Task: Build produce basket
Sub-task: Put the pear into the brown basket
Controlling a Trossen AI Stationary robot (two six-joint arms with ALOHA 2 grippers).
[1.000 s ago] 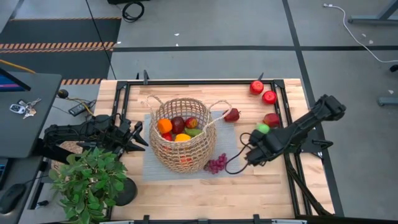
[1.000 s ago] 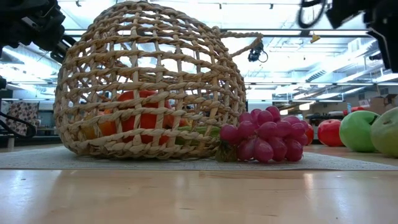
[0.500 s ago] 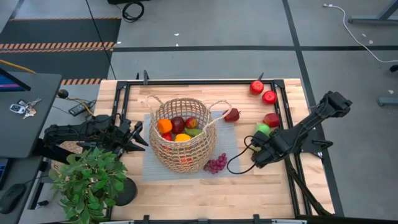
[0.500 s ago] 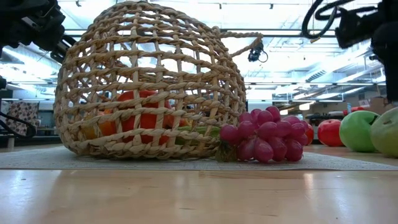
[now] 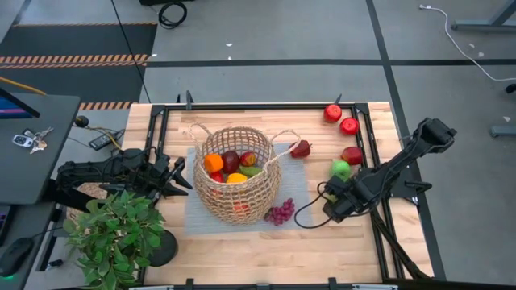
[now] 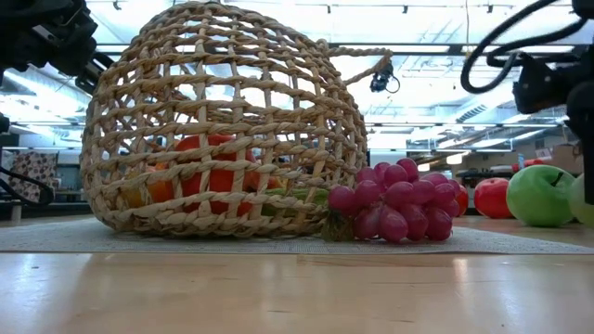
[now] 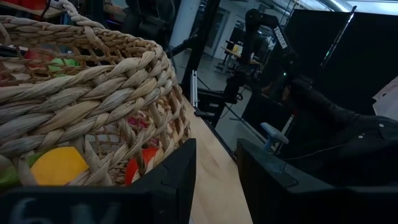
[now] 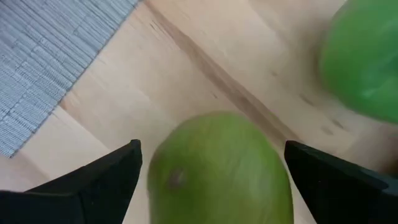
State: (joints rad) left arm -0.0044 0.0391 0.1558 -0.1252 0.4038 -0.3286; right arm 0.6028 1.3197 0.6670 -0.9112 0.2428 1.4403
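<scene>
**Now the right pincer stands wide over a green fruit**

Now the right gripper [image 5: 329, 198] is seen at the right side of the table, its fingers [image 8: 93, 180] spread wide apart on both sides of a green pear [image 8: 217, 168], which lies on the bare wood and is not clamped; a second green fruit [image 5: 341, 169] is just beside it. The left gripper [image 5: 182, 179] waits against the left wall of the basket [image 5: 234, 181], its fingers only narrowly apart and nothing held between them, as far as can be told.

The basket rests on a grey mat [image 5: 201, 216] near the middle of the table; several pieces are already inside, among them an orange [image 5: 213, 163] and a dark red fruit [image 5: 231, 160]. The work is judged about half done; the purple grapes [image 5: 280, 212] touch the basket's outside, a dark red fruit [image 5: 301, 149] lies beside the right handle, and three red apples [image 5: 341, 119] remain toward the far right corner.

A potted plant [image 5: 113, 234] stands at the near left corner; the right arm's black cable [image 5: 306, 216] loops in the air between grapes and right gripper and could be caught.
</scene>
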